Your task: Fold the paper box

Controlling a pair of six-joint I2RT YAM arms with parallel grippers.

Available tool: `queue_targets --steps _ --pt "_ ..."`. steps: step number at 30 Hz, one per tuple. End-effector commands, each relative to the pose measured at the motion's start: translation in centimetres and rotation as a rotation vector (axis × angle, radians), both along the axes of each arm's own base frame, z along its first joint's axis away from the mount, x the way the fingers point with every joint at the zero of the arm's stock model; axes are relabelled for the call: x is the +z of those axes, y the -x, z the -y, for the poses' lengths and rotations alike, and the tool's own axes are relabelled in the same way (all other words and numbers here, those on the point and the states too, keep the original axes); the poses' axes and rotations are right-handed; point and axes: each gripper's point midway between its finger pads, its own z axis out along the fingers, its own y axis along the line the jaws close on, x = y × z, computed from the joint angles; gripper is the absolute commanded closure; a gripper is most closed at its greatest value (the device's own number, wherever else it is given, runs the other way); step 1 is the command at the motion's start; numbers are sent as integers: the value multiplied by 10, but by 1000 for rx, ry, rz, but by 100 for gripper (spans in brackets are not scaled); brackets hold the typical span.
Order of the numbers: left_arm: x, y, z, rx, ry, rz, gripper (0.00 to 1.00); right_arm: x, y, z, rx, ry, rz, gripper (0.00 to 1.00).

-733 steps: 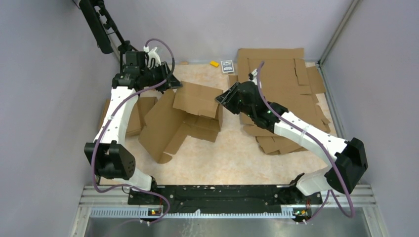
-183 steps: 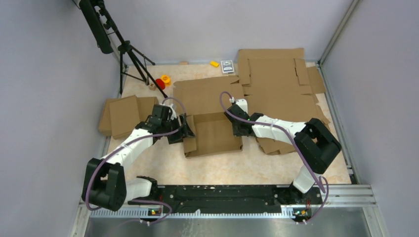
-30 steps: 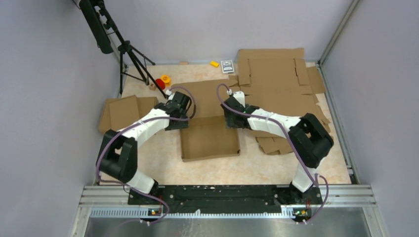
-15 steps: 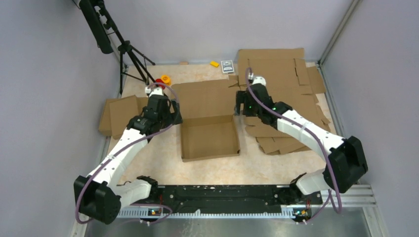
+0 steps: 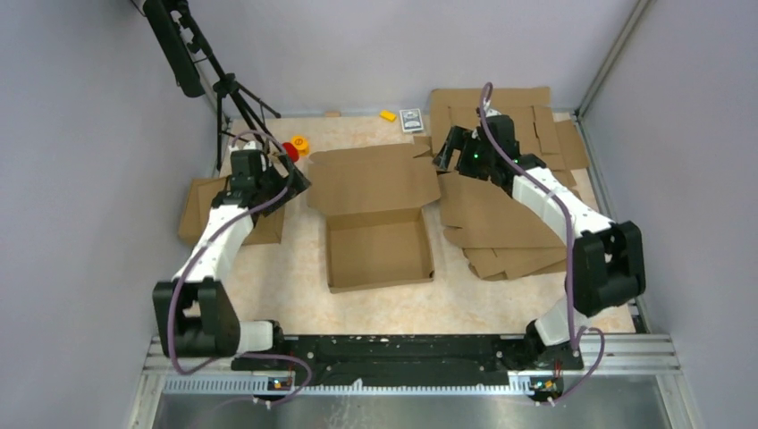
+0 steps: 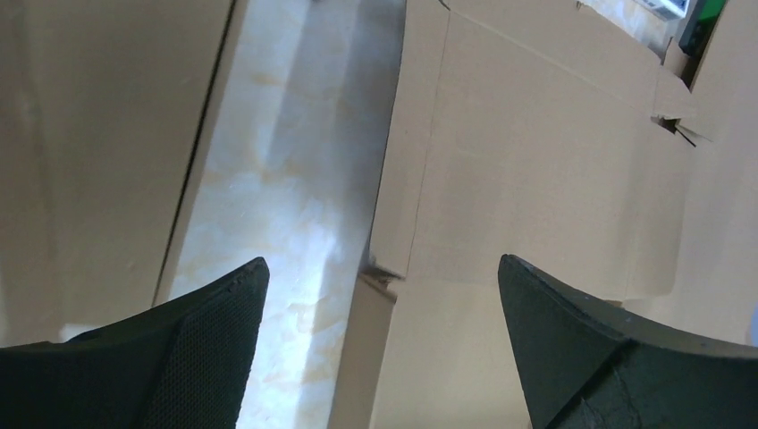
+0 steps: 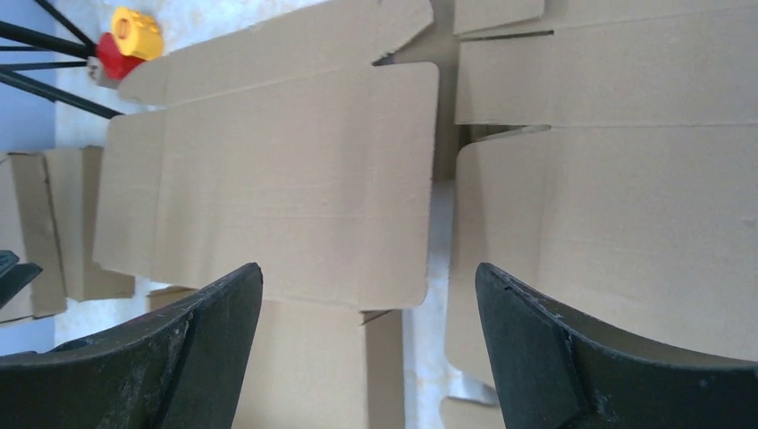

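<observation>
The marbled table (image 5: 295, 264) carries the paper box (image 5: 377, 223), a pile of cardboard sheets (image 5: 509, 210) and smaller cardboard pieces (image 5: 190, 214).

The left fingers (image 6: 179, 357) and the right fingers (image 7: 152, 366) now off the paper box (image 5: 380, 250), wider apart than before.

The paper box (image 5: 380, 255) sits mid-table (image 5: 295, 286), its lid panel open behind it. A pile of sheets (image 5: 509, 214) lies to its right, smaller cardboard pieces (image 5: 197, 206) to its left. The left hand (image 5: 295, 183) is beside the lid's left edge, the right hand (image 5: 442, 152) beside its right rear corner.
</observation>
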Motion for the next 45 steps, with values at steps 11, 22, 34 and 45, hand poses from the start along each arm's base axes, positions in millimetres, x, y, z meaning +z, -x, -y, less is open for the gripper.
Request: queue_targets --steps 11,22,34,45 --pt "-30 -84 43 -175 91 -103 19 -47 -85 -22 33 -33 -78 18" --pt "-53 -97 28 -143 -33 -189 27 -104 -98 -29 27 -20 -183 23" --pt "-54 -102 42 -208 11 -175 79 -94 -92 -60 121 -45 -143 60" --pt "-29 -100 57 -230 -100 -95 100 -57 -88 -79 147 90 -23 95"
